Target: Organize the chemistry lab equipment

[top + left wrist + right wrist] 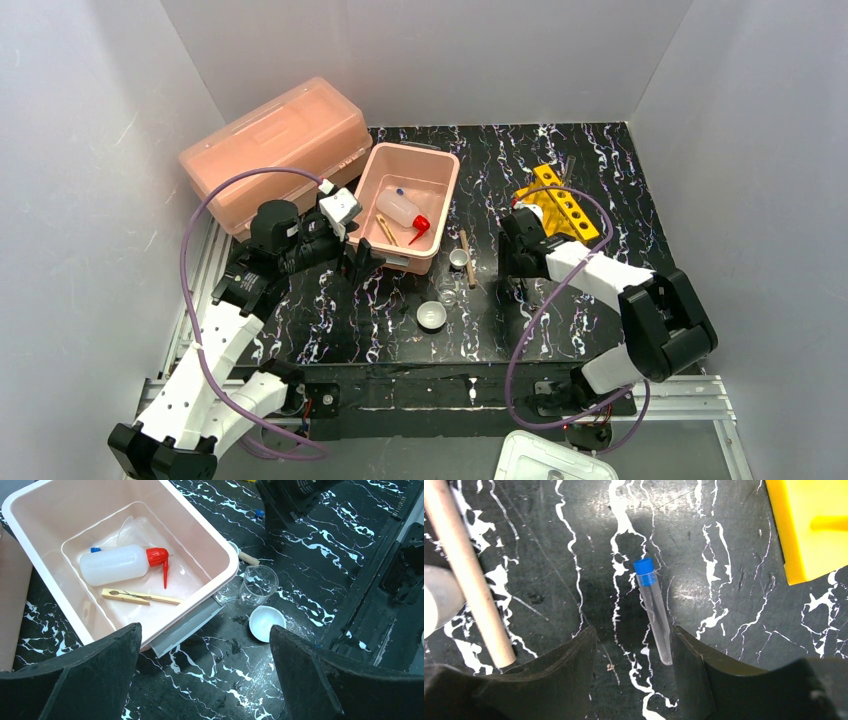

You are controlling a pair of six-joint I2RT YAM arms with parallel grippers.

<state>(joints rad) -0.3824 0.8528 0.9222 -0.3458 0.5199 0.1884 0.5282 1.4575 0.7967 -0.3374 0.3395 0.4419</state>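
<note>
Black counter (600,160) veined in white, matte and scuffed, walled on 3 sides by plain white panels. Bare aluminium rails along the near and left edges.

At 10 o'clock, large pink lidded box (275,150), shut, partly off the counter's left edge. At 11 o'clock, pink tub (450,185), just beside the box. Inside it, lying flat: white squeeze bottle (400,208) with red spout toward 5 o'clock, and beside it 1 wooden peg (140,597).

Just outside the tub's near corner: tiny beaker (257,582), upright, with white dish (266,622) near it at 6 o'clock, apart. Wooden stick (466,258) flat on the counter near the tub's right wall.

At 2 o'clock, yellow holed rack (565,205), set at a slant.

Left pincer (204,640) spread wide and holding nothing, hovering over the tub's near corner.

Right pincer (633,635) low over the counter left of the rack, parted, straddling 1 thin tube (654,607) with a blue cap. Tube flat on the counter, cap toward 12 o'clock, lower end close against the right-hand finger (694,665), clear of the other, so not clamped.
</note>
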